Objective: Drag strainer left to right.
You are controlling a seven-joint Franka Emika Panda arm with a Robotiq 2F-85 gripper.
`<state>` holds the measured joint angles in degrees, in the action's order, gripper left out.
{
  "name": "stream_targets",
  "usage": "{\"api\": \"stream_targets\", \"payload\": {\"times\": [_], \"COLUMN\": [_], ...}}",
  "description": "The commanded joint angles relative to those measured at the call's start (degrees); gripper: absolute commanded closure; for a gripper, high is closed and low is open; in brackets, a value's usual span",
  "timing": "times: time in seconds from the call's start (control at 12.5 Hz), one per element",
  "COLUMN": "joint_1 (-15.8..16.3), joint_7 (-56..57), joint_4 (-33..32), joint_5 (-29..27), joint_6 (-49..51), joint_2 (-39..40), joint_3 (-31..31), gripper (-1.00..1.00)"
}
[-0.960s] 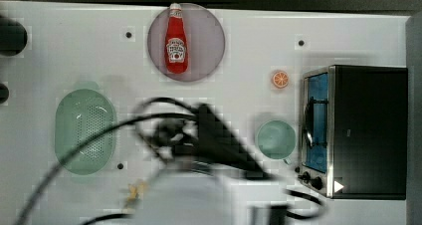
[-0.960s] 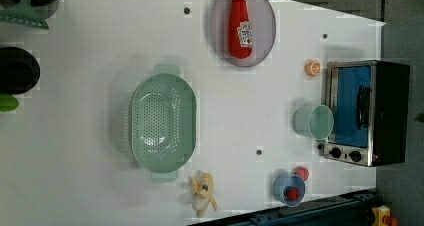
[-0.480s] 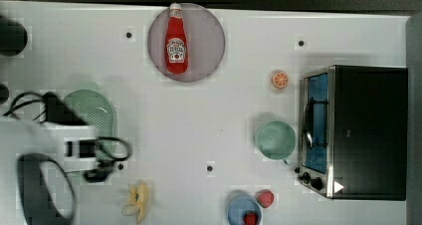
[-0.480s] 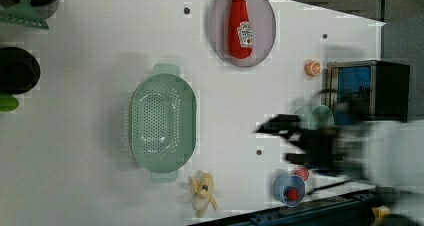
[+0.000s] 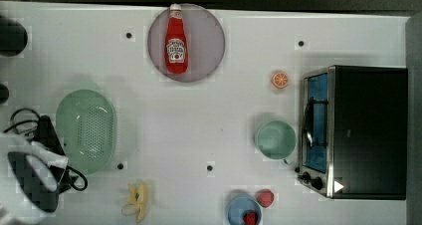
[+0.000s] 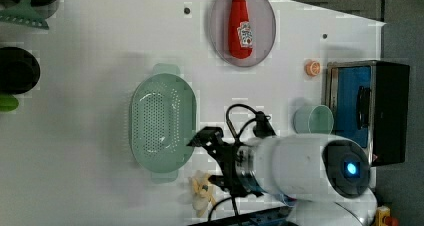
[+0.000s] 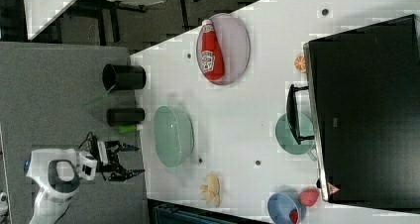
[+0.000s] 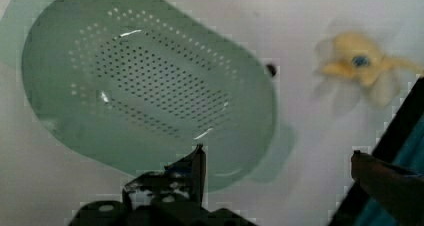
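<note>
The strainer (image 5: 86,130) sits on the white worktop (image 5: 209,115) toward the top view's left, empty and flat, with a peeled banana (image 5: 138,201) near one end. The tool (image 7: 121,160) hangs beside it with fingers spread wide, gripping nothing. From the right view it looks to be just off the worktop's edge, though that's hard to judge. Ketchup bottle (image 5: 175,40) lies on a plate (image 5: 209,41), well apart.
</note>
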<state>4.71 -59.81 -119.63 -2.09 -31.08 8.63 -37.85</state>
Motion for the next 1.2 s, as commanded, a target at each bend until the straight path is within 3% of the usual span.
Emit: {"api": "stream_targets", "payload": {"times": [0.08, 0.56, 1.2], "joint_1": [-2.05, -1.92, -0.36], "joint_7": [-18.31, -20.33, -20.3], "joint_4": [0.02, -1.66, -6.34], "joint_5": [2.66, 8.24, 11.58], "joint_6": [-5.53, -19.14, -29.76], "joint_2": [5.28, 18.08, 22.25], "joint_3": [2.32, 3.58, 9.34], "gripper": [-1.0, -1.0, -1.0]}}
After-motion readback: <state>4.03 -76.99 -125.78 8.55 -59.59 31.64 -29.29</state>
